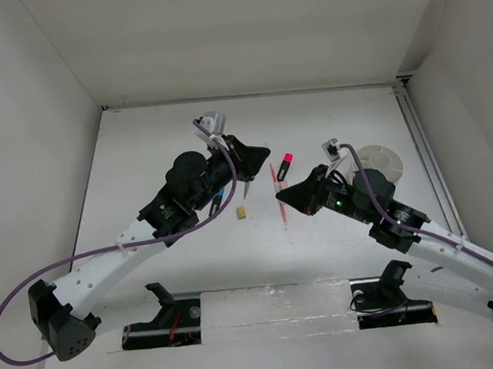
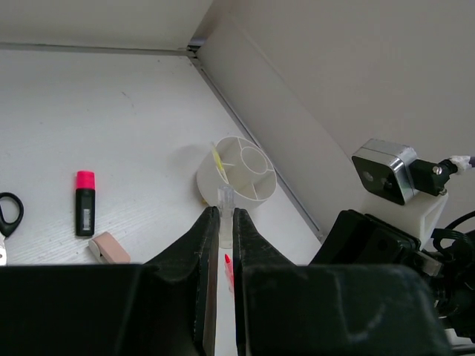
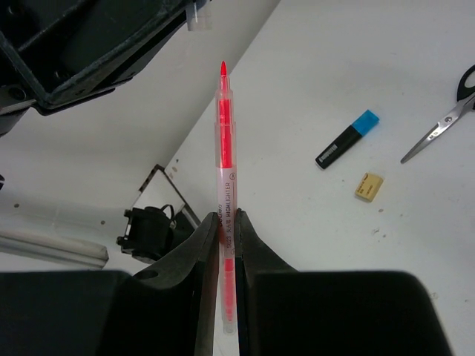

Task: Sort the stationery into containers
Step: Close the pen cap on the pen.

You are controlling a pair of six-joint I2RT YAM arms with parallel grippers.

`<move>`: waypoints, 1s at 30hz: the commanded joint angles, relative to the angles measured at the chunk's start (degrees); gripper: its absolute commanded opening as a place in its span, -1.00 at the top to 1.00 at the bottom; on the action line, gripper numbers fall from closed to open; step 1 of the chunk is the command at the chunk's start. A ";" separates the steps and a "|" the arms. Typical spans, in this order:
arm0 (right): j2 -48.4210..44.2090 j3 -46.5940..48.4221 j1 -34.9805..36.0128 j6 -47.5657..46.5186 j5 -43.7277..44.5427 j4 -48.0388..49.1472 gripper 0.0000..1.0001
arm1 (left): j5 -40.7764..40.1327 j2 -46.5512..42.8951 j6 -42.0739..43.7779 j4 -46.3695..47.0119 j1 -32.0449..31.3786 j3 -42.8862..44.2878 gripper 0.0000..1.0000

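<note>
The thin red pen with a clear plastic barrel (image 3: 225,148) is clamped on its back half between the fingers of the right gripper (image 3: 225,219). Its bare red tip points toward the left gripper (image 2: 224,213), over the middle of the table; I cannot tell how far off the surface it stands. The left gripper is pinched on a small clear cap (image 2: 225,199), held near that tip. The worry starts there: much of the pen sticks out past the jaws, so any knock could swing it or slide it free. The two grippers are close, and a misjudged move could bang them together or flick the little cap out. The round white divided tub (image 2: 210,182) sits well apart, toward the right wall, with a pale yellow stick (image 2: 217,157) leaning in one compartment. Lowered at a slant, the pen could catch the rim or a divider and, I would guess, shove or tip that light tub. The black marker with a pink-red cap (image 2: 84,202) and the pink eraser (image 2: 110,247) lie near the pen, where a low pass could sweep them.
</note>
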 commanded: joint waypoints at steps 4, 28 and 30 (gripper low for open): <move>-0.77 1.21 0.59 0.61 1.86 5.08 1.00 | -0.90 -1.97 0.03 4.18 0.15 -0.06 1.00; 1.78 2.79 0.59 0.61 0.81 6.83 1.00 | -0.81 0.75 -1.03 4.71 0.15 -0.58 1.00; 1.78 2.80 0.59 0.61 0.81 6.83 1.00 | -0.28 0.75 -1.03 4.71 0.15 -0.58 1.00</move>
